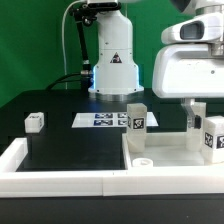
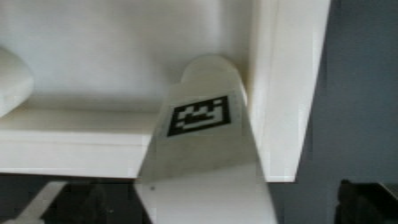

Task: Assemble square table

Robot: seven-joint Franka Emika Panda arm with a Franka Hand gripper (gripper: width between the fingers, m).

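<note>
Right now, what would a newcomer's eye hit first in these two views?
The bulky white gripper hangs open over the tabletop slab at the exterior view's right, with a tagged leg upright at the slab's back corner. At that view's left a lone leg sits apart on the black table, with the marker board between. The wrist view is filled by a tagged white piece beside a raised white edge.

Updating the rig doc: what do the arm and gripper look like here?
The arm is glossy white, rounded, with a black triangular mark and a blue glow at its foot. Black cables run beside it. The gripper has a boxy white body, a grey camera on top and dark fingertips.
</note>
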